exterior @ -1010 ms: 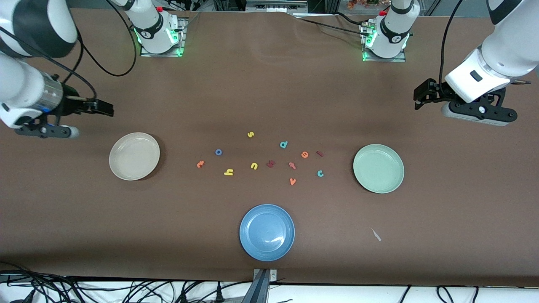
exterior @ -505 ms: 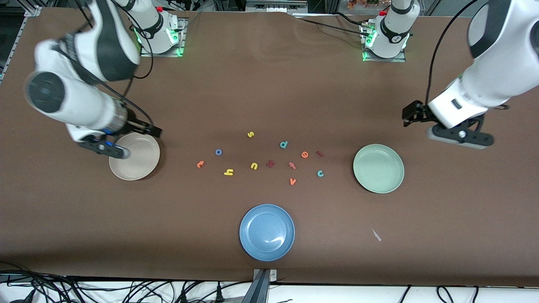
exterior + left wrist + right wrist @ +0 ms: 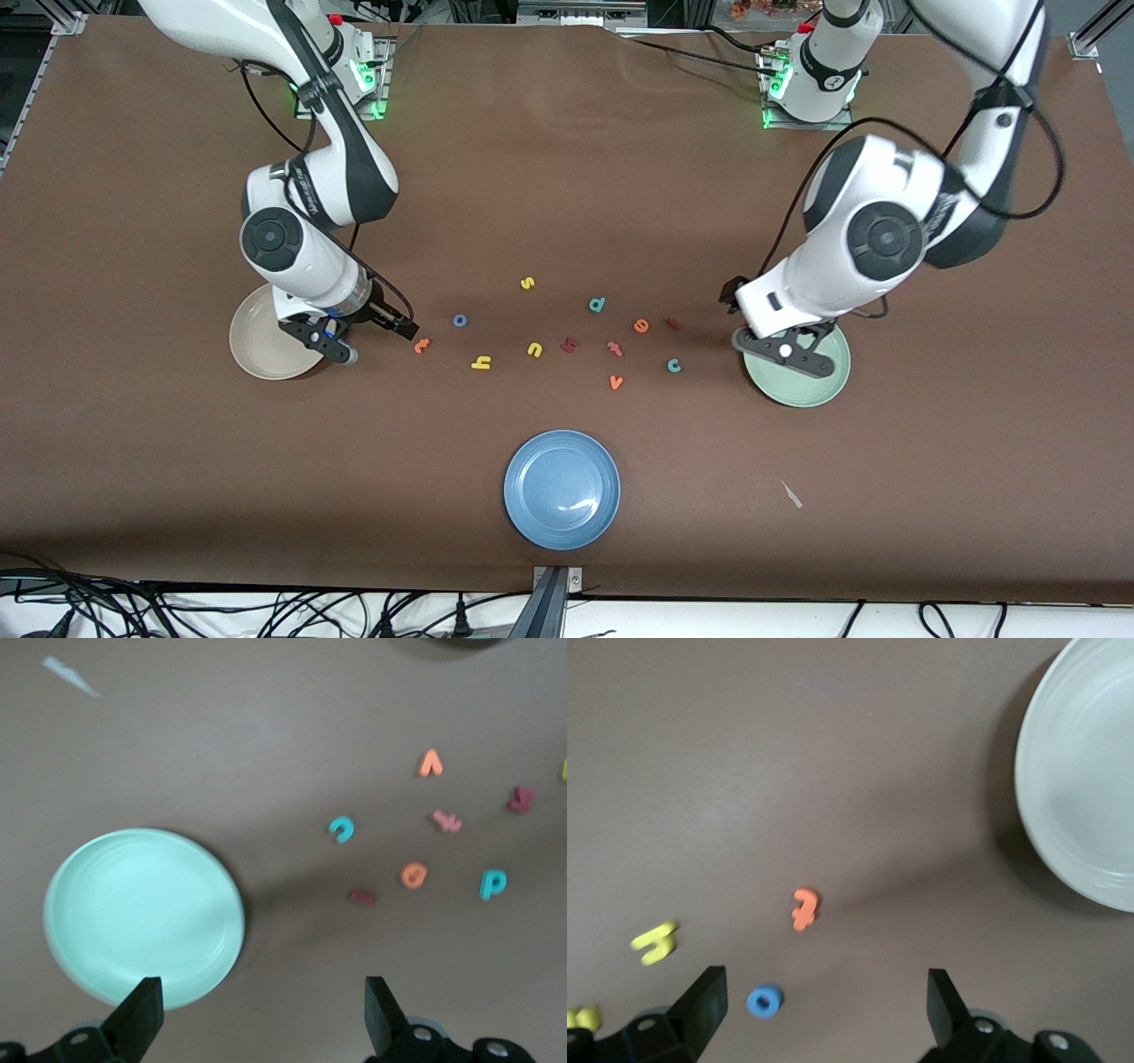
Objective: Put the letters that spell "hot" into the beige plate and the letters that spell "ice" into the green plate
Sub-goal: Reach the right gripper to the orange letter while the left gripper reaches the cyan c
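Right end effector (image 3: 387,332) spread wide over the beige plate's (image 3: 266,341) three-o'clock rim — left end effector (image 3: 749,323) wide too, at the green plate's (image 3: 811,385) ten o'clock.

My front camera sits high across the table (image 3: 567,177), facing both arm bases and taking in the whole top. My left wrist camera looks down from close above the green plate (image 3: 142,917) and the letters beside it. My right wrist camera looks down on the beige plate (image 3: 1090,788) and the orange t (image 3: 803,908). Both patches also show in the front view.
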Tool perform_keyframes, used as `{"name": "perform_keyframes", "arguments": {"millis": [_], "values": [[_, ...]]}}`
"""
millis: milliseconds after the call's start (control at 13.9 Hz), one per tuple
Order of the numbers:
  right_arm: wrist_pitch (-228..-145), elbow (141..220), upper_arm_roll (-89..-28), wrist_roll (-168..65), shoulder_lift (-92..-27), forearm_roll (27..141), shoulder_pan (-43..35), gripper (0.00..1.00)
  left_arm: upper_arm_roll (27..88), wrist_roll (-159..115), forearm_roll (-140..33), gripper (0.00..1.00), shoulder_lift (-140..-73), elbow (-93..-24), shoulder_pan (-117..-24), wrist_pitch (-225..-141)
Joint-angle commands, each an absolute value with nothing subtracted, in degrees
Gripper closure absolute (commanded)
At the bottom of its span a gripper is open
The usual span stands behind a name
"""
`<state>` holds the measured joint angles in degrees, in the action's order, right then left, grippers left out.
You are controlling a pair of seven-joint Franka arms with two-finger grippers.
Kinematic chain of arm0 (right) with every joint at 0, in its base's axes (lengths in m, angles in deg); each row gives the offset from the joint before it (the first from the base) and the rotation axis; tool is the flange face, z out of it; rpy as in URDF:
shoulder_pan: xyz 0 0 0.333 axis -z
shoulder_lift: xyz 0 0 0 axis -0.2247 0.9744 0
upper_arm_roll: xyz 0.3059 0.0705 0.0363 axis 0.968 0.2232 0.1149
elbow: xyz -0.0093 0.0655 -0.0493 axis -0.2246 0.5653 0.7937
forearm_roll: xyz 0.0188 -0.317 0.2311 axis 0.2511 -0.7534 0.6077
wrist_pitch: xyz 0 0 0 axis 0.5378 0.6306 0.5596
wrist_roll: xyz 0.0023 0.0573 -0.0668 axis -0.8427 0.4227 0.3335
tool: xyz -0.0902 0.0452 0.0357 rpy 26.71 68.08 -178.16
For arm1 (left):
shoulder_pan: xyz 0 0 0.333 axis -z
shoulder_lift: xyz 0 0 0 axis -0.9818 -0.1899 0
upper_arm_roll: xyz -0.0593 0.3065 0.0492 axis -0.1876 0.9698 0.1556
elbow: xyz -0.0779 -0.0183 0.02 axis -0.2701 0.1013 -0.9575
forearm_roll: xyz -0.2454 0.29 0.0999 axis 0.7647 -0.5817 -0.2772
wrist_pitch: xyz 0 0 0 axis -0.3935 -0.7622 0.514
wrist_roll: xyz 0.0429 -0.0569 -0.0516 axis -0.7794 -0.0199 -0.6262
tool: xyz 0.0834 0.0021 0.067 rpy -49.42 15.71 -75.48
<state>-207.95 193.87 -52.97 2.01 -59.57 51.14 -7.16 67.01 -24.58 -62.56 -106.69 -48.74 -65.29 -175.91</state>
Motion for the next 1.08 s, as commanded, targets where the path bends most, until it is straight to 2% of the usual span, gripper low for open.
{"name": "perform_keyframes", "arguments": {"millis": [0,289,866,938,1010], "values": [[-218.51,198.39,-51.81,9.2,-57.66,51.74,-6.88,0.0,67.24,-13.37,-62.94,0.0,-112.75,-47.25,-59.73,-182.43],[-223.38,197.87,-49.79,17.93,-53.88,51.65,-7.57,0.0,67.42,-5.58,-62.94,0.0,-120.32,-47.34,-56.9,-191.84],[-223.38,194.1,-49.78,16.79,-49.57,51.56,-7.32,0.0,67.5,-6.29,-63.03,0.0,-124.64,-47.34,-56.37,-194.94],[-223.38,193.48,-49.78,16.62,-49.04,51.56,-7.14,0.0,67.5,-6.29,-63.03,0.05,-124.99,-47.34,-56.37,-195.03],[-223.38,193.13,-49.87,16.53,-48.6,51.48,-7.05,0.0,67.59,-6.37,-63.11,0.17,-125.0,-47.34,-56.55,-195.03]]}}
